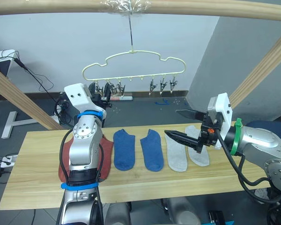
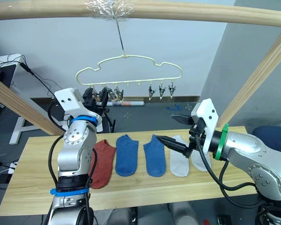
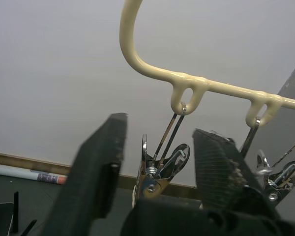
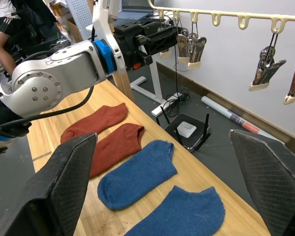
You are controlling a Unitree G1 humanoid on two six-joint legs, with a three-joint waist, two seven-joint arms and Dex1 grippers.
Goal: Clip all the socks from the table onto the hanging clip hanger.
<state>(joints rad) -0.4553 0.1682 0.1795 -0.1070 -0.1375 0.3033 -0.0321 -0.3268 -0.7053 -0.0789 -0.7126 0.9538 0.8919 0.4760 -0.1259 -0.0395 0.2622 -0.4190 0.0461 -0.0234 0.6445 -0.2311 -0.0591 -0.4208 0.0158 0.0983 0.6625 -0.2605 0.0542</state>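
Note:
The pale yellow clip hanger (image 1: 133, 54) hangs by its hook from the top beam, and all its metal clips are bare. My left gripper (image 1: 99, 91) is raised to the leftmost clips. It is open, with one clip (image 3: 157, 172) between its fingers and touching neither. Six socks lie in a row on the table (image 1: 37, 159). Two are rust-red (image 4: 96, 120) (image 4: 119, 145), two blue (image 1: 123, 149) (image 1: 152, 149) and two light grey (image 1: 176, 152) (image 1: 199, 154). My right gripper (image 1: 172, 123) hovers open high above the grey socks, holding nothing.
Thick wooden beams (image 1: 18, 96) (image 1: 264, 68) slant down on both sides, and one runs across the top. A small black device (image 4: 187, 132), cables and a rolled tube (image 4: 231, 118) lie on the floor behind the table. A person (image 4: 10, 24) sits to the far left.

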